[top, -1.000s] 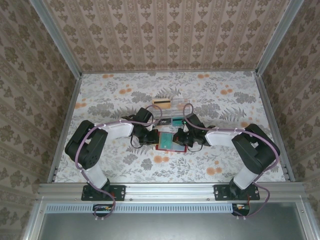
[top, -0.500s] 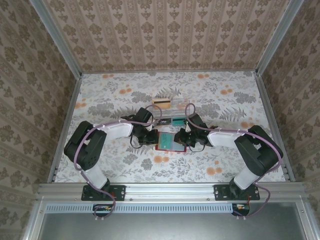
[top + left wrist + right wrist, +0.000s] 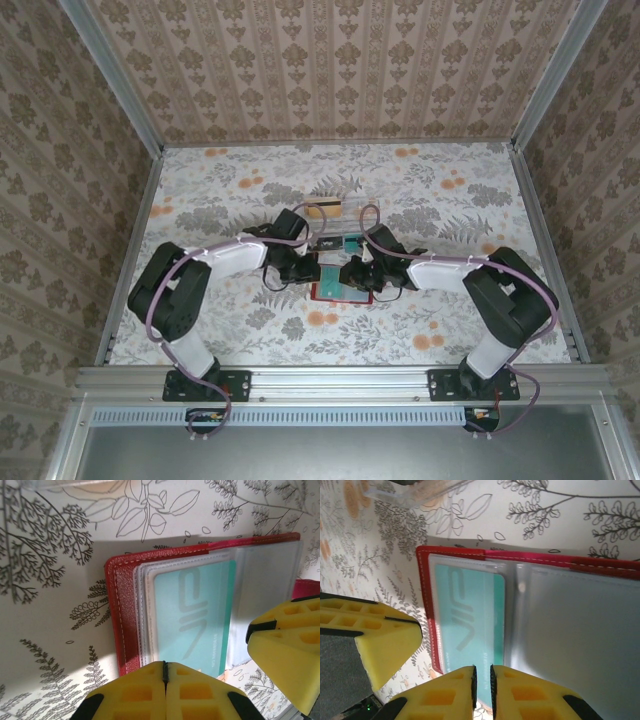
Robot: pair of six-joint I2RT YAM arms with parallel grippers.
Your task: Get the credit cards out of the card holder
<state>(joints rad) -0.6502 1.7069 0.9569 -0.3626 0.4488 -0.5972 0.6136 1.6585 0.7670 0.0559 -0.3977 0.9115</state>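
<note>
The red card holder (image 3: pixel 336 292) lies open on the flowered table, its clear sleeves facing up. A teal credit card (image 3: pixel 195 615) sits inside the left sleeve (image 3: pixel 470 615). My left gripper (image 3: pixel 165 666) is shut, its tips resting at the near edge of the card holder (image 3: pixel 125 625), over the teal card. My right gripper (image 3: pixel 481 672) hovers at the same card's edge with its jaws a narrow slit apart and nothing pinched between them. In the top view the left gripper (image 3: pixel 312 277) and the right gripper (image 3: pixel 352 275) are apart over the holder.
A clear plastic tray (image 3: pixel 338 216) stands just behind the holder, with a tan card (image 3: pixel 321 208) and a teal card (image 3: pixel 355 241) in it. Metal rails and patterned walls edge the table on all sides.
My right gripper has shifted only slightly over the holder and its jaws have parted from shut to a narrow slit. The left gripper stays shut and has barely shifted.
</note>
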